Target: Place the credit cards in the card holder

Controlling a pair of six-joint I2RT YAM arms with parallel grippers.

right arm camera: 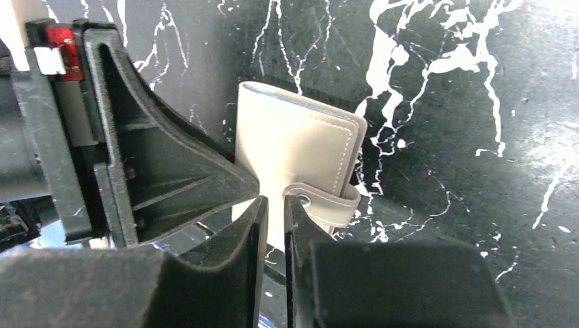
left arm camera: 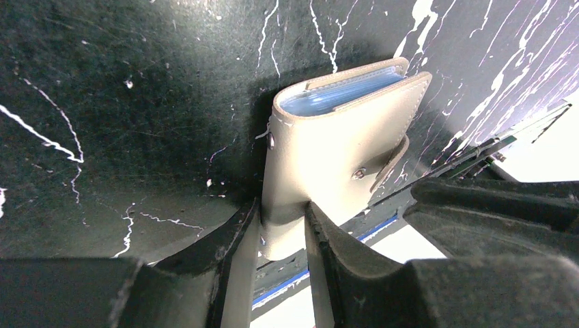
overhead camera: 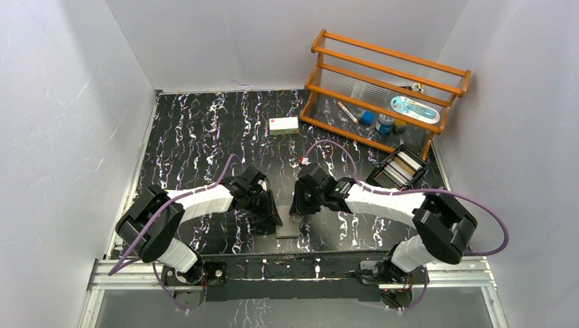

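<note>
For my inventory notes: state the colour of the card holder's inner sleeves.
Light blue, inside the grey-taupe card holder; shows best in the left wrist view.

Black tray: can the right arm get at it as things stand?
Likely not yet: the right claw is shut just short of the holder, which is in the left claw. The tray sits close beside its forearm.

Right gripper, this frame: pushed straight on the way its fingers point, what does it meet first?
The card holder, which sits just ahead of the fingertips of the right gripper, not between them, so there is a small gap to cross. Behind it lies the black marbled table; how far behind is unclear.
</note>
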